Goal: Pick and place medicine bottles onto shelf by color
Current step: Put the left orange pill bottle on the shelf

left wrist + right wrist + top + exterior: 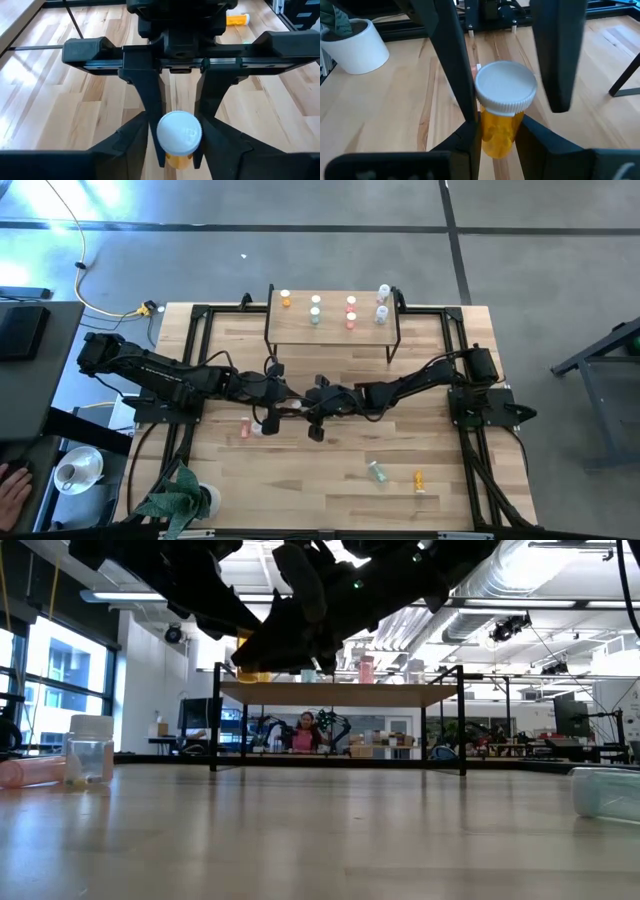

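An orange medicine bottle (497,130) with a white cap (179,134) hangs in mid-air over the middle of the table. My right gripper (497,142) is shut on it. My left gripper (177,125) faces it from the table's left and is open, its fingers (451,60) standing on either side of the cap. In the high view the two grippers meet, left gripper (290,402) against right gripper (318,408). On the shelf (330,332) at the back stand orange, green, red and clear bottles. My right gripper pinches the bottle's orange body just below the cap (492,145) between its two fingers. It comes from the table's right, slanting down. The bottle is lifted clear, cap end up. My left gripper: one finger lies close beside the cap (506,90), and I cannot tell whether it touches; the other stands apart.
A pink bottle (245,427) lies on the table beside a standing clear one (268,425). A green bottle (377,471) and an orange one (419,479) lie at the near right. A potted plant (185,500) stands at the near left corner. A person's hand (10,485) shows off the table.
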`<state>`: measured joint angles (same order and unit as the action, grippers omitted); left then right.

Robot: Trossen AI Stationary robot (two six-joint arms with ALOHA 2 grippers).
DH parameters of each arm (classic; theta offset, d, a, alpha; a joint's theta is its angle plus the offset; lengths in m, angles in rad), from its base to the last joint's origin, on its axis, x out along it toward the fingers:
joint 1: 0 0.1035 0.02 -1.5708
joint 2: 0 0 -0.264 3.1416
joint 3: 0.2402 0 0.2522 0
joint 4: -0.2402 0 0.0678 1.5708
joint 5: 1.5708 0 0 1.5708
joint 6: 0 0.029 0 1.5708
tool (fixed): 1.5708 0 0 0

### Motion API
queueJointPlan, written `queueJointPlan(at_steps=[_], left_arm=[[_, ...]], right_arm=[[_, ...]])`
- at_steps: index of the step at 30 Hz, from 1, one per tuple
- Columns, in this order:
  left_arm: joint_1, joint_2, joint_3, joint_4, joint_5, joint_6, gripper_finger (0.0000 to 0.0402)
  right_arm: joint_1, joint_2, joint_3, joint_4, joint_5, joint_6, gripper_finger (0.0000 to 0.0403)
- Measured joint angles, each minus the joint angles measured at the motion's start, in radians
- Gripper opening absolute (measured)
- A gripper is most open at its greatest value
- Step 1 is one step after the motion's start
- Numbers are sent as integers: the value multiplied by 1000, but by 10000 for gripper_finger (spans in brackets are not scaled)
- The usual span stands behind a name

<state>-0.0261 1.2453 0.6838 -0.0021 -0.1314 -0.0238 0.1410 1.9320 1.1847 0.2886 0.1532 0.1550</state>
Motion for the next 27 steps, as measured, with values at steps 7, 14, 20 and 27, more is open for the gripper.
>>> queueJointPlan(at_steps=[7,14,20,27], left_arm=[[-1,0,0,-2,0,-22,116],[-1,0,0,-2,24,-25,114],[-1,0,0,-2,26,-25,115],[-1,0,0,-1,26,-27,115]], right_arm=[[-4,0,0,0,-1,-7,85],[-5,0,0,1,-2,-24,85],[-10,0,0,1,-5,-30,85],[-11,0,0,1,-6,-50,125]])
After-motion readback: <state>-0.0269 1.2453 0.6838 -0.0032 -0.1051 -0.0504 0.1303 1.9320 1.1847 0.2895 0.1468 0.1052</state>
